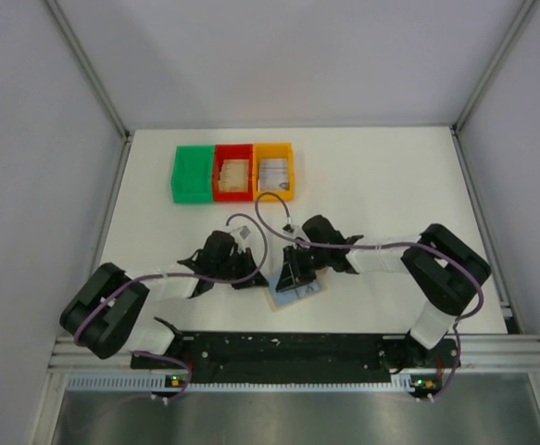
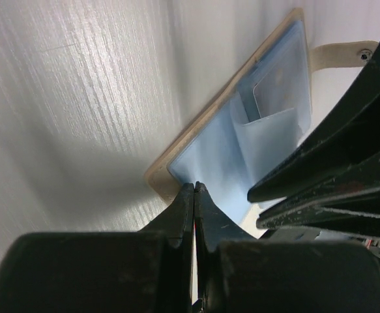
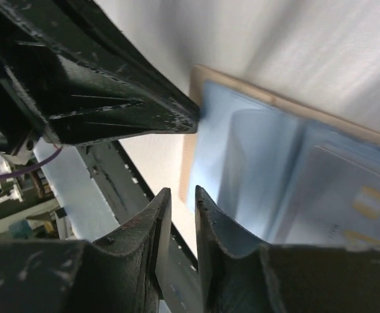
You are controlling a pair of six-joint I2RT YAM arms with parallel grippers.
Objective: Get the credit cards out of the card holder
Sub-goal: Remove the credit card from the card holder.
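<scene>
1. Obstructions. My right gripper (image 3: 180, 195) hangs over the card holder (image 1: 299, 295). Its jaws are parted by a slim gap, and nothing is visible between them. My left gripper (image 2: 195, 190) is clenched, its tips on the holder's tan corner. Each gripper partly blocks the other's wrist view. A purple cable (image 1: 270, 209) loops above both.
2. The holder lies open on the table (image 1: 390, 176) between my grippers, blue lining up. One card (image 3: 346, 195) shows in its pocket.
3. Surroundings. The table is white, enclosed by pale walls (image 1: 297, 56), with a black rail (image 1: 288, 348) along the near edge.
4. Count. There are three bins, touching in a row at the far side: green bin (image 1: 191, 176), red bin (image 1: 233, 149) holding tan cards (image 1: 233, 173), and orange bin (image 1: 273, 146) holding grey cards (image 1: 273, 171). The number of cards per bin cannot be read.
</scene>
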